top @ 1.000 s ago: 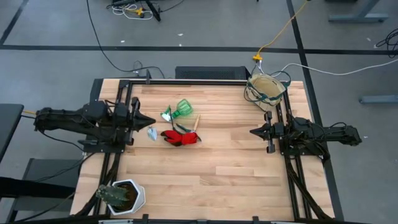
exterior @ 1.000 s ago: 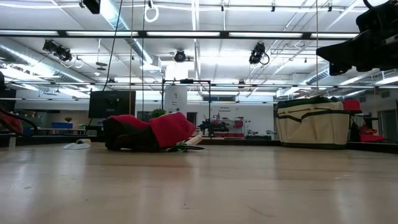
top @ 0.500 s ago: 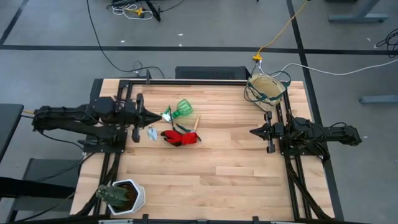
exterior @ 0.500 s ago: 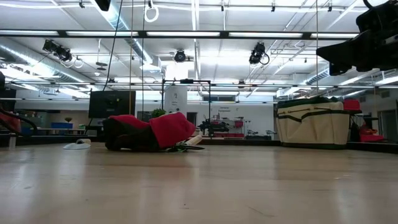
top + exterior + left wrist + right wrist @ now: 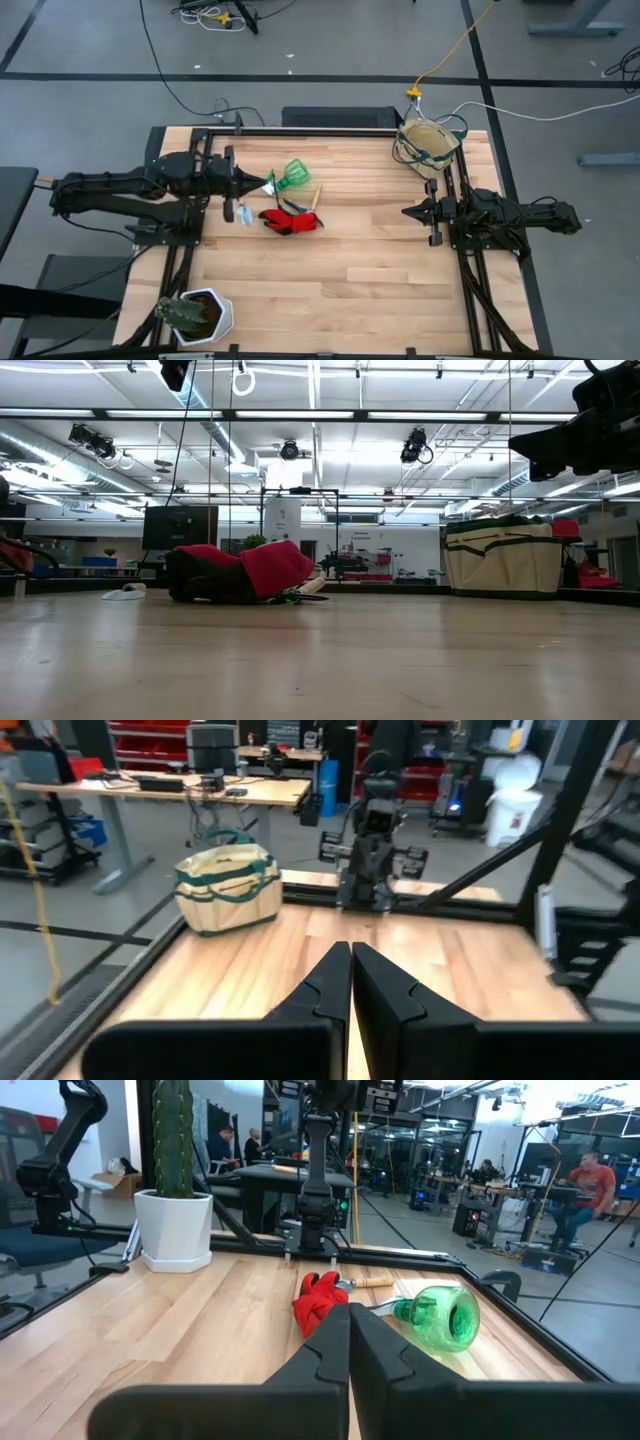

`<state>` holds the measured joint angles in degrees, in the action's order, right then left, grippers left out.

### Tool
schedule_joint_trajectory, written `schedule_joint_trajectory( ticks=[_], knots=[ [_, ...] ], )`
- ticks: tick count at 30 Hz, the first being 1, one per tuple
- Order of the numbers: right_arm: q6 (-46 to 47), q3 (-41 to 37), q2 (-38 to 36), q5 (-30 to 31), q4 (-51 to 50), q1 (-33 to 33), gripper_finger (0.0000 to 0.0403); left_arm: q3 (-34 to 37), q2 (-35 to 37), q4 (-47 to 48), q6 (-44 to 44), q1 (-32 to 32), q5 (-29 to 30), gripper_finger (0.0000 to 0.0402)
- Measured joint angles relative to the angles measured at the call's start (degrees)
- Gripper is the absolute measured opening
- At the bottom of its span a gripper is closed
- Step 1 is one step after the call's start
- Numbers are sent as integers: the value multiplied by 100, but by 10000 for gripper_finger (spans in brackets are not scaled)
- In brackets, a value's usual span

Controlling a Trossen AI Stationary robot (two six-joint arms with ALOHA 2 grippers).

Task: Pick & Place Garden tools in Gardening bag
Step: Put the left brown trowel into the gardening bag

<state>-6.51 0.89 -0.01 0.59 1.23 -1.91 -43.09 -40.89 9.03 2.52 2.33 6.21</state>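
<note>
**Nothing Is In The Bag Yet**

The job has not really started. The gardening bag [image 5: 427, 146] sits at the far right corner of the table [image 5: 340, 280], and as far as I can see no tool has gone into it — though the pictures do not show the bottom of the bag.

All the tools lie together near the middle, a bit to the left, well apart from the bag. I count one green watering vessel [image 5: 291, 176], lying on its side, and one red glove [image 5: 288, 221] just beside it. One wooden-handled tool [image 5: 316, 197] pokes out by the glove. A small pale thing [image 5: 243, 212] lies near too; I cannot tell what it is.

The left gripper [image 5: 265, 183] is closed and holds nothing — its tip is high above the table. The right gripper [image 5: 406, 212] is closed too, empty, waiting at the right side.

One white pot [image 5: 203, 316] with a plant stands at the near left corner.
</note>
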Motion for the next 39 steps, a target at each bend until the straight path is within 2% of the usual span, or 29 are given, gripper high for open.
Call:
schedule_joint_trajectory(
  ticks=[4, 17, 21, 32, 39],
  knots=[
    [1, 0, 0, 0, 1, 0, 4, -1, -59, 155, -68, 193, -1, 20],
    [-1, 0, 0, 1, 2, 0, 4, 4, -194, 1583, -432, 630, 15, 21],
    [-1, 0, 0, 1, 1, 0, 4, 4, -196, 1752, 163, 759, 84, 21],
    [1, 0, 0, 1, 2, 0, 4, 9, -294, 2904, 2035, 1078, 1024, 21],
    [1, 2, 0, 1, 1, 0, 4, 9, -654, 3077, 3231, 1389, 1007, 21]
  ],
)
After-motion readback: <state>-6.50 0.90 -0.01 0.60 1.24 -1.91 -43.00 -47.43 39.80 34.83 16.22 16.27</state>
